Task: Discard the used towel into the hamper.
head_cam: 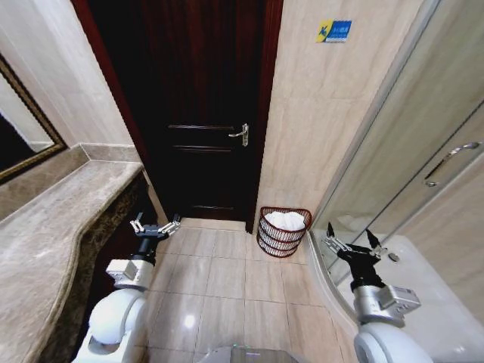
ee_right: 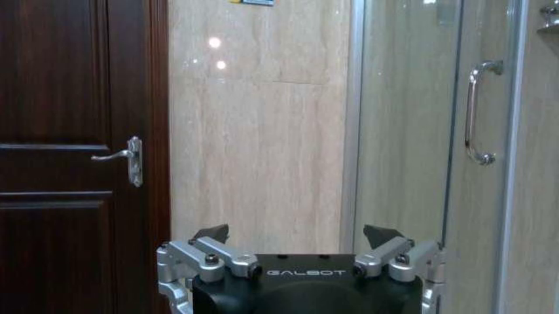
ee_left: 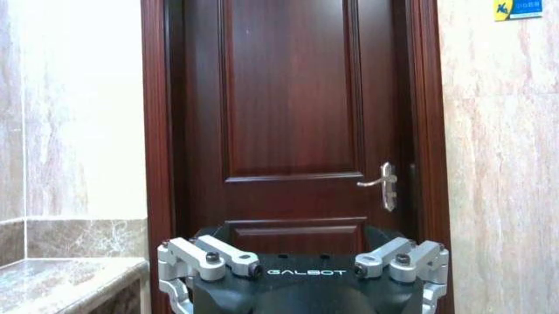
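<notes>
The hamper (head_cam: 283,236), a small round reddish-brown openwork basket, stands on the floor against the wall right of the door. A white towel (head_cam: 286,220) lies bunched inside it, reaching up to the rim. My left gripper (head_cam: 155,225) hovers open and empty to the hamper's left, near the end of the counter. On the hamper's other side, my right gripper (head_cam: 352,240) hangs open beside the shower glass. In the right wrist view the right gripper (ee_right: 297,234) has its black fingertips (ee_right: 212,232) spread apart, with nothing between them.
A dark wooden door (head_cam: 204,106) with a metal handle (head_cam: 241,134) is shut ahead. A marble counter (head_cam: 53,242) and a mirror run along the left. A glass shower enclosure (head_cam: 408,151) with a handle (ee_right: 474,111) bounds the right. Tiled floor (head_cam: 227,280) lies open between my arms.
</notes>
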